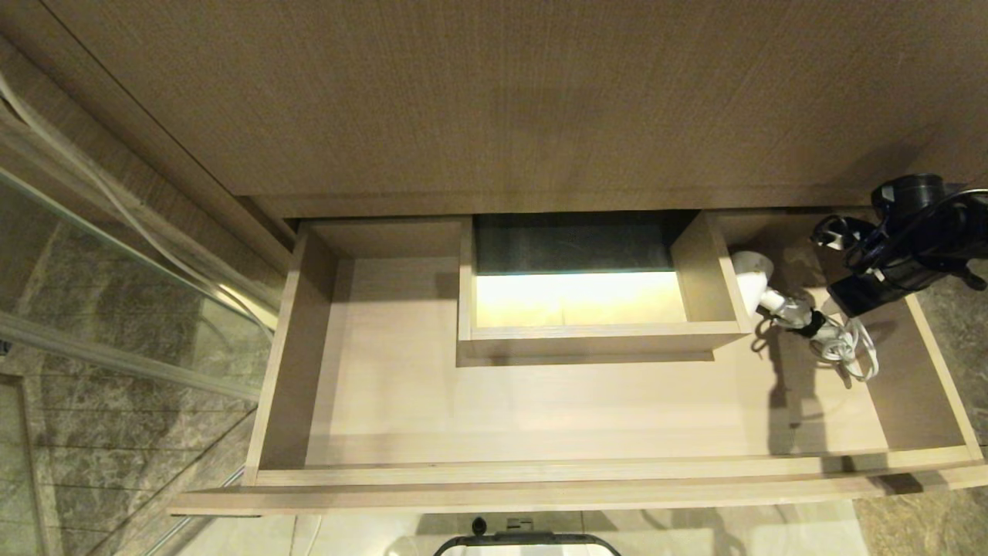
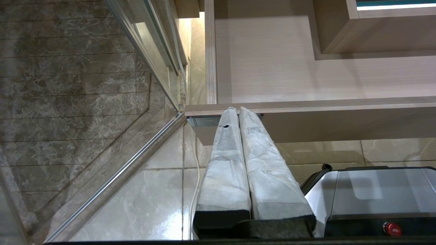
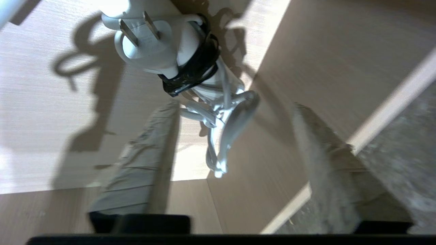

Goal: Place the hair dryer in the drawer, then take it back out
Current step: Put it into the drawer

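At the right end of the drawer (image 1: pixel 540 409), the hair dryer (image 1: pixel 779 305) is laid down, so the right pincer (image 3: pixel 235 163) is spread open above its cord; the left pincer (image 2: pixel 240 115) is parked closed.
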`<state>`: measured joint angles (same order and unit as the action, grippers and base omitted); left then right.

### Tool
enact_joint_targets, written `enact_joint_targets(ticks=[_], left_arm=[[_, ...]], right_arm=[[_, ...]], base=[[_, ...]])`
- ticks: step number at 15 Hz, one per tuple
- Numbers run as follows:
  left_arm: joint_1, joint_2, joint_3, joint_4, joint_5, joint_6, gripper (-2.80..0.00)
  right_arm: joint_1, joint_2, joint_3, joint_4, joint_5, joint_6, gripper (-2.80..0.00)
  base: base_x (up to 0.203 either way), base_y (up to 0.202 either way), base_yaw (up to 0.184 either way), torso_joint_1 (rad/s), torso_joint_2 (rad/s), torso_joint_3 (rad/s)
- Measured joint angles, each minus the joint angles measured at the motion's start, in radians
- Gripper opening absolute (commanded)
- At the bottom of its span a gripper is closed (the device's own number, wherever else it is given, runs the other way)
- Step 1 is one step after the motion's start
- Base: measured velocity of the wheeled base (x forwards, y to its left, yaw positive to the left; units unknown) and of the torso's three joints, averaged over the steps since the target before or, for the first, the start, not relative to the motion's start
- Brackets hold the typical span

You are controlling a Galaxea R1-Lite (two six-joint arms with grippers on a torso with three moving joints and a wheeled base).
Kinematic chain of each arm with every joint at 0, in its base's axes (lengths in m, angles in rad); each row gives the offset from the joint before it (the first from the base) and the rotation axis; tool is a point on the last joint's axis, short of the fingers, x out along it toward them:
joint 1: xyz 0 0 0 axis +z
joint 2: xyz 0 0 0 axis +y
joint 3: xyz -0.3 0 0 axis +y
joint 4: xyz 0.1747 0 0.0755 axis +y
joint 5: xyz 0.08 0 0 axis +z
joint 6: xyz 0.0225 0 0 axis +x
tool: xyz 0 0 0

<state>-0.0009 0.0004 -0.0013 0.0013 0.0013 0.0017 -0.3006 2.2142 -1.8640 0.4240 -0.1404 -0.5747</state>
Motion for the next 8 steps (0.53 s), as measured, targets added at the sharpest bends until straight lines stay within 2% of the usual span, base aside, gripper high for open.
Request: enact_joint_targets(ticks=[1, 2, 5, 8], left_arm=[[0.000, 0.000, 0.000, 0.000, 0.000, 0.000, -2.80], [0.000, 0.000, 0.000, 0.000, 0.000, 0.000, -2.80], [0.000, 0.000, 0.000, 0.000, 0.000, 0.000, -2.80], [0.000, 0.000, 0.000, 0.000, 0.000, 0.000, -2.80]], right_arm=[[0.000, -0.014, 0.000, 0.005, 0.001, -0.001, 0.00], [0.000, -0.034, 0.004, 0.011, 0.001, -0.002, -2.80], [-0.001, -0.134, 0.044, 0.033, 0.006, -0.017, -2.80], [-0.006, -0.291, 0.161, 0.073, 0.002, -0.027, -2.80]], base=[[0.000, 0.000, 0.000, 0.000, 0.00, 0.000], [0.000, 0.000, 0.000, 0.000, 0.00, 0.000], [0.000, 0.000, 0.000, 0.000, 0.00, 0.000], [0.000, 0.000, 0.000, 0.000, 0.00, 0.000]])
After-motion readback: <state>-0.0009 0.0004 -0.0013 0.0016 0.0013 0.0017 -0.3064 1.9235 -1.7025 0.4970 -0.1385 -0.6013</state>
